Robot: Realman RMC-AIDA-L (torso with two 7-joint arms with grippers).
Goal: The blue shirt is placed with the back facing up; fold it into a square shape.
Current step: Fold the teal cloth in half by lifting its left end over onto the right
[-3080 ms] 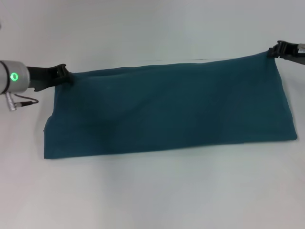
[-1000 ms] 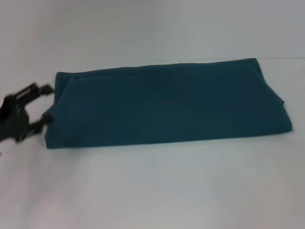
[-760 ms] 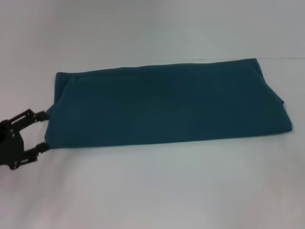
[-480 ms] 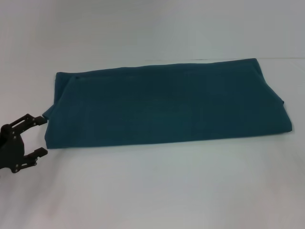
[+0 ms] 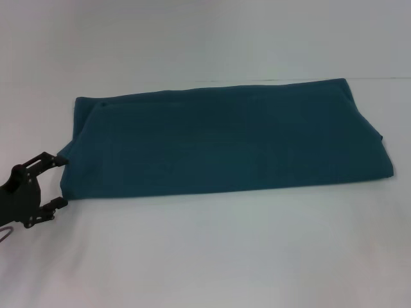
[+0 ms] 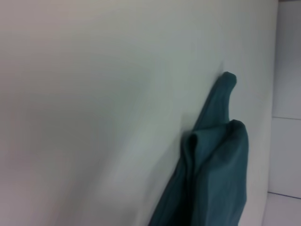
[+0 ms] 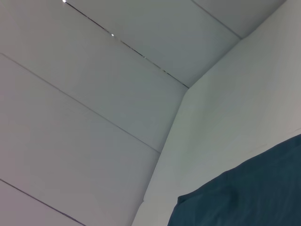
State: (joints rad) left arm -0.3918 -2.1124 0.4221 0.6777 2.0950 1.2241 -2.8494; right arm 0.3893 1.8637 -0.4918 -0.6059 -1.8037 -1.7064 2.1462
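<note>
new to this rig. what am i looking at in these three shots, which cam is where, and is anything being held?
It is a two-armed robot folding laundry on a white table. The wide shot comes from a camera on its head, looking forward and down. The other two come from cameras on its wrists.

On the table lies the blue shirt, already folded into a long flat band running left to right.

The black claw at the left edge of the head view is the left gripper. Its fingers are open and sit at the shirt's left end, near the front corner, holding nothing. The left wrist view looks along that bunched end of the cloth.

The right gripper is not in the head view. Its wrist camera shows only a corner of the shirt and a white panelled wall.
</note>
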